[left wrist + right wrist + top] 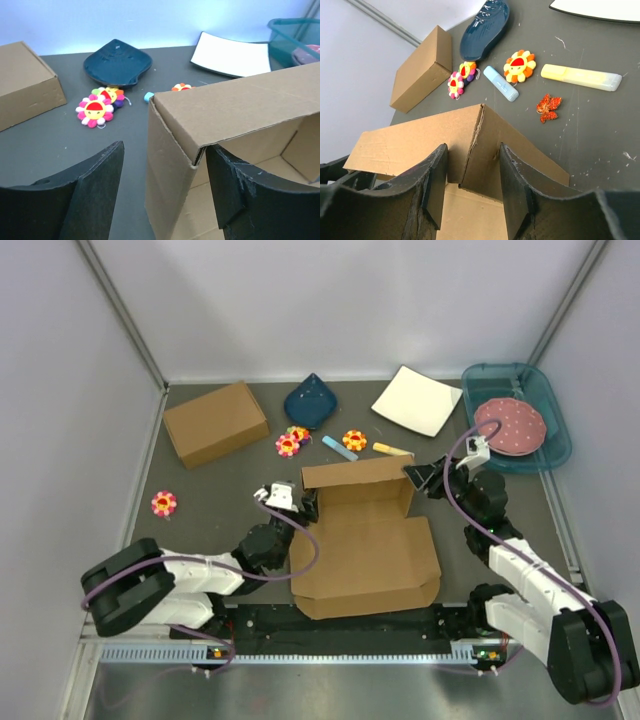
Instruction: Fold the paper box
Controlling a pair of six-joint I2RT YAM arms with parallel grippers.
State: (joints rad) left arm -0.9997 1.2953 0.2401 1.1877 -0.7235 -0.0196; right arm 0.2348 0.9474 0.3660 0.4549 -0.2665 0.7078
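Top external counts two paper boxes (365, 540), four flower toys (288, 445), two claws.

No readable text, labels, brands or numbers on any object in any view.

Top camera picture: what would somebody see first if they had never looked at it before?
The big brown paper box in the middle, half folded, with its back wall standing up. The left tool and the right tool each straddle a back corner, fingers apart. Behind it lie bright flower toys and a dark blue dish.
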